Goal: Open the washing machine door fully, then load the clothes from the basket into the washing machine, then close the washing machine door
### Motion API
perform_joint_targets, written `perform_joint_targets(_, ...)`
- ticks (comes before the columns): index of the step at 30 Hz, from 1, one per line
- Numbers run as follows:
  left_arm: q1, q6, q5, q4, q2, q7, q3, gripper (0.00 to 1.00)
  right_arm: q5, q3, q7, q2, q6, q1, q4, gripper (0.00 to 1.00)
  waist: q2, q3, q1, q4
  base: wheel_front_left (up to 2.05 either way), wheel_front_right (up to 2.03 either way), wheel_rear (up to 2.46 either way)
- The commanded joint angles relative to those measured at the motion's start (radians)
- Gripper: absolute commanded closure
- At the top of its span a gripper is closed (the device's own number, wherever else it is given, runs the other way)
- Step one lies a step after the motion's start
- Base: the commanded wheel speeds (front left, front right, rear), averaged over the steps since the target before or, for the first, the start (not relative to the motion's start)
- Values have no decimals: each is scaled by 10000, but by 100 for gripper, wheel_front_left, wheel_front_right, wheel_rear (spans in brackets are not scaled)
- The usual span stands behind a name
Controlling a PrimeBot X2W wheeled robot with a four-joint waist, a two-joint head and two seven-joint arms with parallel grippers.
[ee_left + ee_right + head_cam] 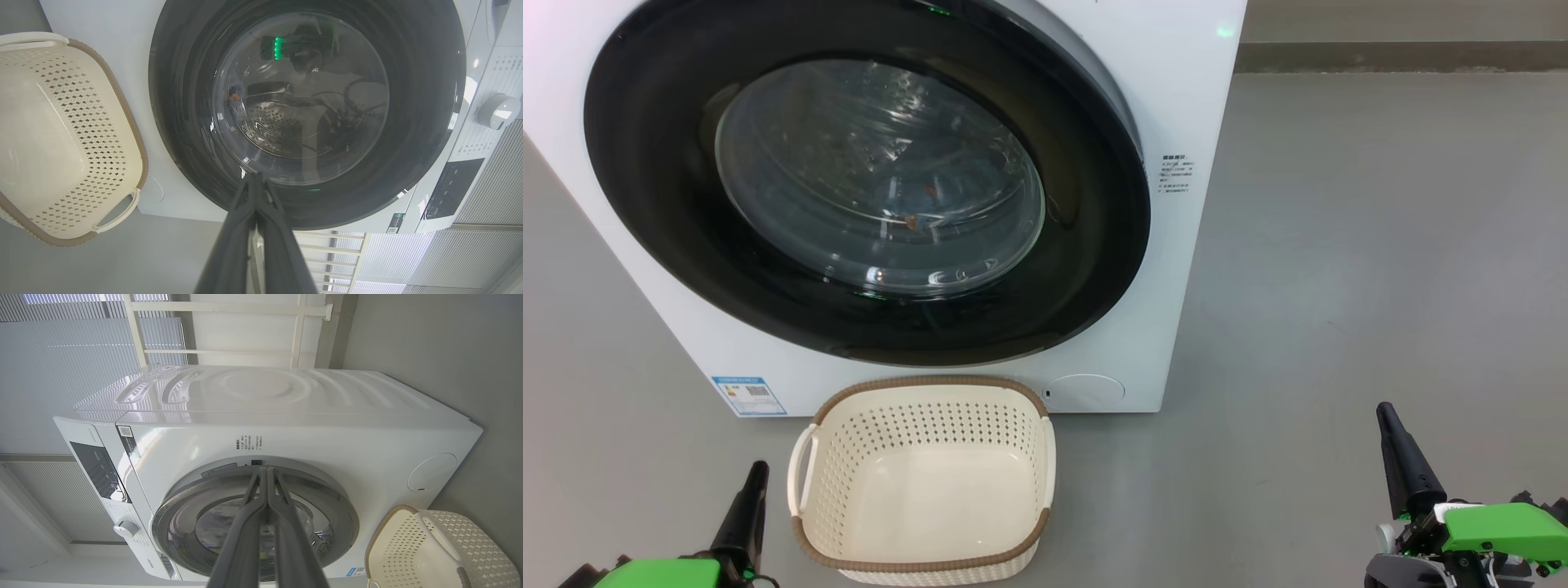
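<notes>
washing machine [1176,98]: white front-loader on the grey floor [1339,245]; blue label [749,395] at its lower front corner.
door [654,204]: slightly ajar, its latch-side edge standing off the machine's front; black rim, bulging glass centre.
basket [923,384]: upright on the floor just in front of the machine, below the door; bare cream bottom showing.
left gripper [758,469]: raised to about the door's height, above and left of the basket; fingers pressed together, holding nothing.
right gripper [1385,412]: well right of the basket; fingers pressed together, holding nothing.
clothes [913,219]: small orange-brown patches behind the door glass, inside the drum; shape unclear.

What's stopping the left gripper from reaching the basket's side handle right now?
Probably nothing, so yes: the left gripper is well above the basket, with clear air between and nothing over the handle. Its jaws are shut.
</notes>
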Motion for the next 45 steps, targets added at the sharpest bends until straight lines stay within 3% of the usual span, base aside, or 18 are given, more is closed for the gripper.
perform_joint_targets(1, -415, -29, -82, -294, 131, 61, 341, 100, -15, 212, 72, -15, 16, -100, -306, 100, 0, 0, 0, 0, 0, 0, 0)
perform_joint_targets(45, -415, -29, -84, -295, 131, 59, 339, 100, -28, 196, 85, -4, 16, -101, -305, 100, 0, 0, 0, 0, 0, 0, 0)
